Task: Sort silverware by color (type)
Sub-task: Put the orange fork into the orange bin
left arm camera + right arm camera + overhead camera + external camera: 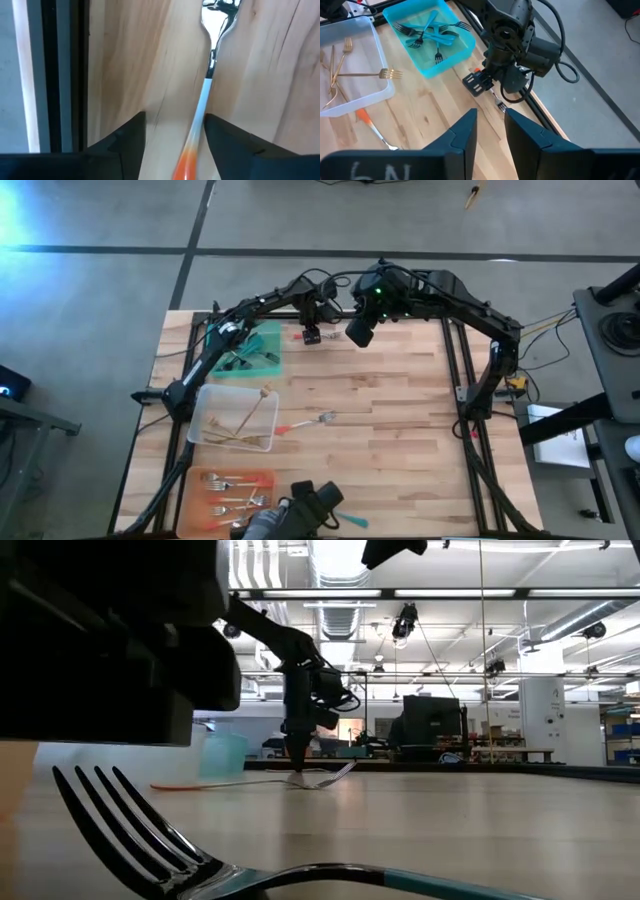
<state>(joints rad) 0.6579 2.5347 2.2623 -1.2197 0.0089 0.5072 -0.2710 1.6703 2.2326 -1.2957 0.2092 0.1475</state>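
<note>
I'm on the pick-up step for one loose piece of silverware: the red-handled fork point(209, 80) lying flat on the table point(400, 410), just beside the green tray point(272, 335) on the side facing away from the left arm's base. The left gripper point(175, 115) is down over it with its jaws apart, one finger on each side of the handle. It looks unclenched and is not gripping anything; the handle runs closer to one finger than the other.

The right gripper point(490, 112) hangs in the air a little further from the green tray, past the left one. Its fingers are partly apart and hold nothing, so I judge that arm to be waiting.

The green tray already holds the teal forks. The clear tray point(205, 395) next to it holds the gold ones. Beyond that, furthest from the green tray, the orange tray point(265, 476) holds red-handled ones.

I think the next move is to close squarely on the handle, lift it clear of the wood, and carry it past the clear tray to the orange tray. A slim handle sitting off-centre could roll or twist as the jaws close, so I'd close slowly.

A second red-handled fork point(305, 423) lies loose beyond the clear tray, and a teal fork point(150, 830) lies well away from the green tray
</note>
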